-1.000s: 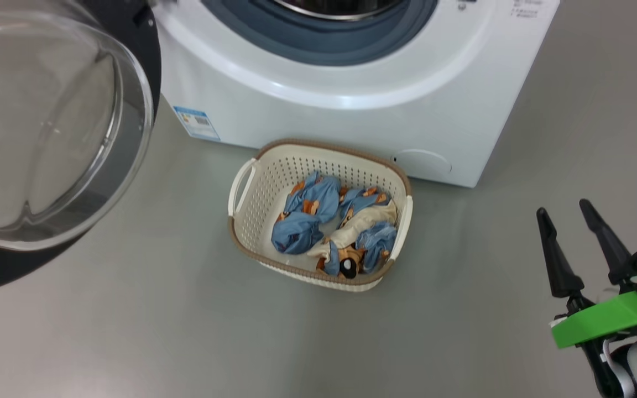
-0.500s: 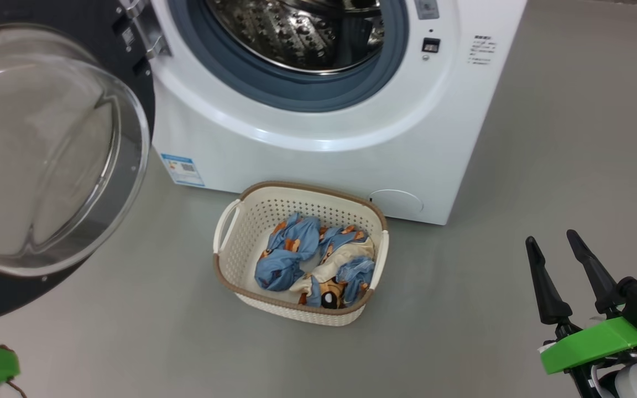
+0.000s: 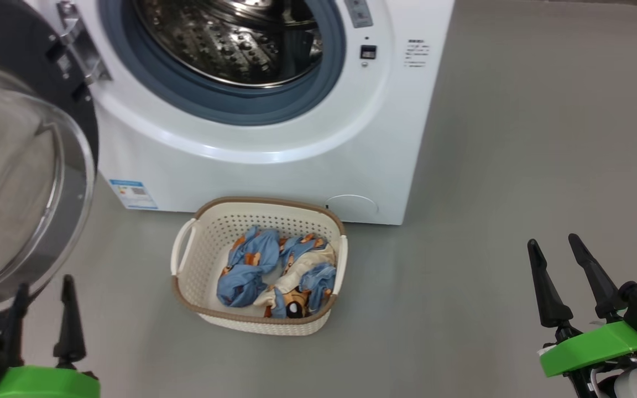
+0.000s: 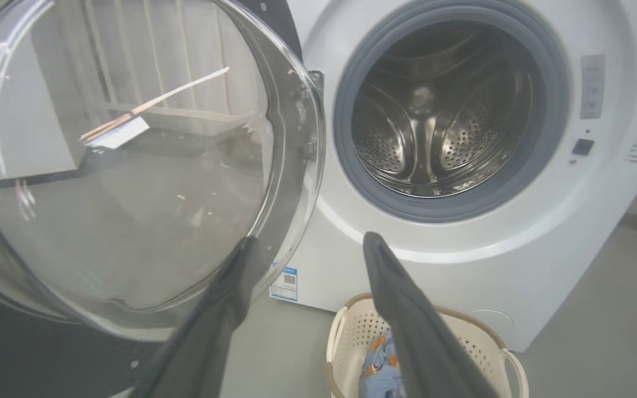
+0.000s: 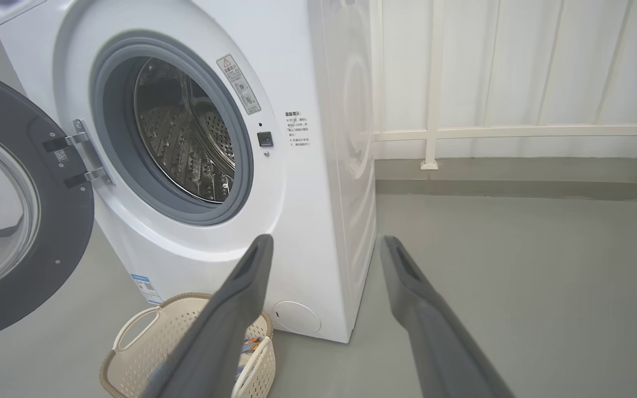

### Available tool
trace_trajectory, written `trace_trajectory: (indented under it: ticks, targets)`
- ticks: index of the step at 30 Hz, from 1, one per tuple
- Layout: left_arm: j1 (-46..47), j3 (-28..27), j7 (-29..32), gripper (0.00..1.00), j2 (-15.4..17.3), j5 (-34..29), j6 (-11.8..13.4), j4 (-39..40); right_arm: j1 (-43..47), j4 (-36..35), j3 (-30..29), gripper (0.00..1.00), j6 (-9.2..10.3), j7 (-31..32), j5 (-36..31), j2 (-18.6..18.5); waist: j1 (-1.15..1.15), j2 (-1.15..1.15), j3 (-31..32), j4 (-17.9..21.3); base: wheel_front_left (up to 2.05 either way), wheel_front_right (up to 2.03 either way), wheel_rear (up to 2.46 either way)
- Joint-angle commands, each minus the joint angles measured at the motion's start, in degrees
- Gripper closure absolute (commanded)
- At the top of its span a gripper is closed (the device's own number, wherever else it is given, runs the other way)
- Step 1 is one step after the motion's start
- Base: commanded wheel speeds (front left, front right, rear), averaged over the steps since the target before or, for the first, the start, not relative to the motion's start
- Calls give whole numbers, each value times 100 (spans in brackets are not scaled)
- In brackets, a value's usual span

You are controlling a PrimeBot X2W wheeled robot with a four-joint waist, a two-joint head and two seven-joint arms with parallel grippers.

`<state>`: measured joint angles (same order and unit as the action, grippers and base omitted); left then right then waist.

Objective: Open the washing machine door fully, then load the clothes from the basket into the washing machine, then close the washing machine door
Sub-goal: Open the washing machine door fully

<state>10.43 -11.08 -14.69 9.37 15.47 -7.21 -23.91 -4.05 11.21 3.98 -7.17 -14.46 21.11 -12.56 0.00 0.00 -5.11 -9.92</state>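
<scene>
Swinging wide on its hinge [image 3: 78, 52] at the left of the opening, the washing machine door [image 3: 17, 182] hangs out over the grey floor [image 3: 517, 166]. Its black rim and clear glass bowl are close in front of the left gripper [image 3: 43, 284]. In the left wrist view one finger's tip overlaps the lower edge of the glass, and I cannot tell whether it touches. The other finger points at the white front of the washing machine [image 3: 274, 149]. That claw's fingers are spread well apart and empty. The right gripper [image 3: 552, 241] hovers over bare floor to the right of the machine, well apart from it, and is likewise spread and empty. Beyond the machine's right side a white railing [image 5: 434, 132] runs along a pale wall.

The steel drum [image 3: 224, 38] inside the grey rubber ring [image 3: 230, 108] shows bare perforated metal. The basket [image 3: 208, 243] sits on the floor just in front of the machine, below the opening and right of the blue label sticker [image 3: 133, 193]. It is apart from the open door. The clothes [image 3: 252, 271], bunched blue and cream pieces with orange bears, lie in its middle and right part.

Since half a second ago the head camera has swung, so machine and basket sit further left in its view. The left gripper's fingers have come into that view at lower left, where a green mount alone showed before. The clothes lie as they did.
</scene>
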Motion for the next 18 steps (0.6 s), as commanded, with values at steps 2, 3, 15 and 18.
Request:
trace_trajectory:
  ticks: [2,3,15,18]
  targets:
    - [5,-34,-30,0,124,59,-27,235,-17,-151,81,0,-32,-54,-5,-42,0,0,-16,314,0,0,0]
    - [-13,19,-30,0,110,76,-27,254,-19,-153,78,0,-32,-54,-3,-35,0,0,-18,372,0,0,0]
    - [-242,422,-30,0,82,297,-27,548,25,-165,62,0,-32,-54,7,-34,0,0,29,822,0,0,0]
    - [-314,468,-30,0,69,394,-27,624,17,-175,57,0,-32,-54,14,-35,0,0,13,898,0,0,0]
